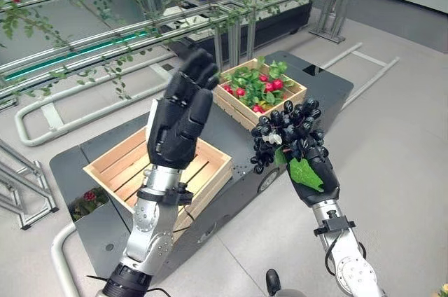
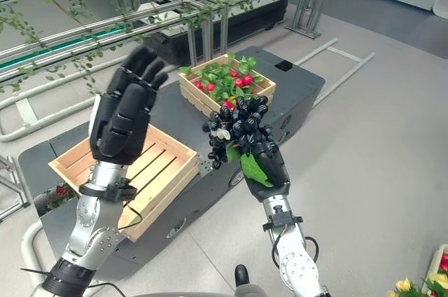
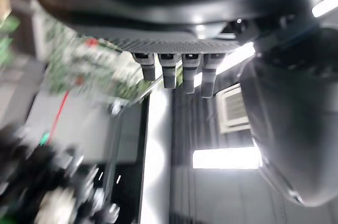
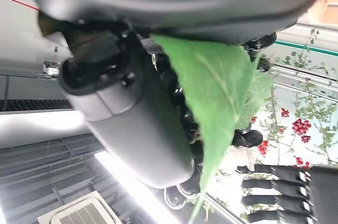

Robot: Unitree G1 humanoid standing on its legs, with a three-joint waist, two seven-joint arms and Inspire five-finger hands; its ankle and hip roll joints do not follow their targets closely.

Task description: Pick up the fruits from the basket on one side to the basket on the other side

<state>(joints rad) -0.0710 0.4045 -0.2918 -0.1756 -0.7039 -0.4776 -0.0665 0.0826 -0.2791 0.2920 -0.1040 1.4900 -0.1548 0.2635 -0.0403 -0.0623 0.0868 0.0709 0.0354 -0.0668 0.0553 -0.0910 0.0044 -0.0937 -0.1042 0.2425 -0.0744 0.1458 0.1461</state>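
While the right hand [image 1: 315,171] has its fingers clenched round the dark grapes [image 1: 287,132], a soft, loose, easily crushed cluster best cradled from below, the left hand [image 1: 178,118] is raised with fingers released.

crates [image 1: 210,171]: pale slatted wood | grapes [image 1: 288,131]: glossy black | cart top [image 1: 318,87]: matt dark metal
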